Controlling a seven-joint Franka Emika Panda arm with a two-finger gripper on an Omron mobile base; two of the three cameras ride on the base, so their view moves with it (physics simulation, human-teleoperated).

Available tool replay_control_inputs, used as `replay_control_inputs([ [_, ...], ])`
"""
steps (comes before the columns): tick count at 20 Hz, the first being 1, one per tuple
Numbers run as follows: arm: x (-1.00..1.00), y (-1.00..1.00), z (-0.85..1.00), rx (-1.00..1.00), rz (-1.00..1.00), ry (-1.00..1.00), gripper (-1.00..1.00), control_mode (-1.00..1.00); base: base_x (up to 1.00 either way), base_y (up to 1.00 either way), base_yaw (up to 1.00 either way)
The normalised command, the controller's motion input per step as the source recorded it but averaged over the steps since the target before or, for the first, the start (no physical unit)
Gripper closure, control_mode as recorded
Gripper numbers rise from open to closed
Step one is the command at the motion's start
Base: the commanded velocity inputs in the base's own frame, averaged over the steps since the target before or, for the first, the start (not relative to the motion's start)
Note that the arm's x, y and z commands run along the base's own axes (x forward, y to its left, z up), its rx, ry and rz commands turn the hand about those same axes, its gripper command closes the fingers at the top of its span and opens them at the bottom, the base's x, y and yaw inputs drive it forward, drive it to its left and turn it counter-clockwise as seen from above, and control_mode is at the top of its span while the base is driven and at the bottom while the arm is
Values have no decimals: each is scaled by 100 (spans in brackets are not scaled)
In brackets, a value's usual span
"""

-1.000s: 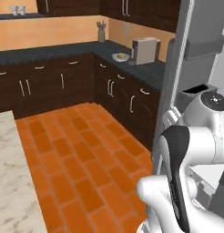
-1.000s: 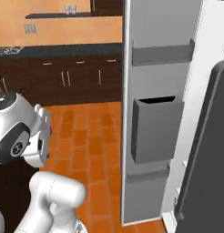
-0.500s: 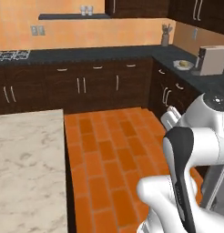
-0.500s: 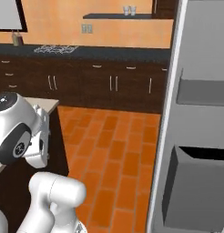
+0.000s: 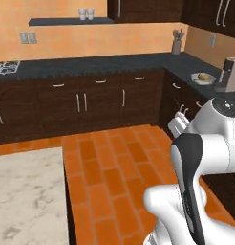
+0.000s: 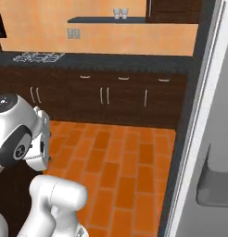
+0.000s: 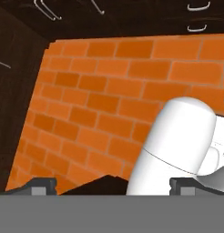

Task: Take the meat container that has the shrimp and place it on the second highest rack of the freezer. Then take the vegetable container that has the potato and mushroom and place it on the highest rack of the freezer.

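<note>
While the pincer (image 7: 112, 185) hangs spread over orange floor (image 7: 109, 91), the freezer (image 6: 213, 139) fills the right base view's edge.

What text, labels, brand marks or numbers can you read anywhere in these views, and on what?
None: no readable word, number or brand mark appears.
The toaster, the wall outlet plate and the freezer door carry no lettering.
The glasses on the wall shelf are plain.
The dark cabinet fronts show only metal handles.
</note>
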Motion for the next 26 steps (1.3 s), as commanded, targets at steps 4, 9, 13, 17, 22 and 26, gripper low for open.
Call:
replay_control_inputs([
  [4, 0, 0, 0, 0, 0, 0, -100, 100, 100, 0, -43],
  [9, 0, 0, 0, 0, 0, 0, -100, 100, 100, 5, -54],
  [13, 0, 0, 0, 0, 0, 0, -100, 100, 100, 12, -53],
  [17, 0, 0, 0, 0, 0, 0, -100, 100, 100, 16, -48],
  [22, 0, 0, 0, 0, 0, 0, -100, 100, 100, 26, -50],
  [26, 0, 0, 0, 0, 0, 0, -100, 100, 100, 41, -57],
])
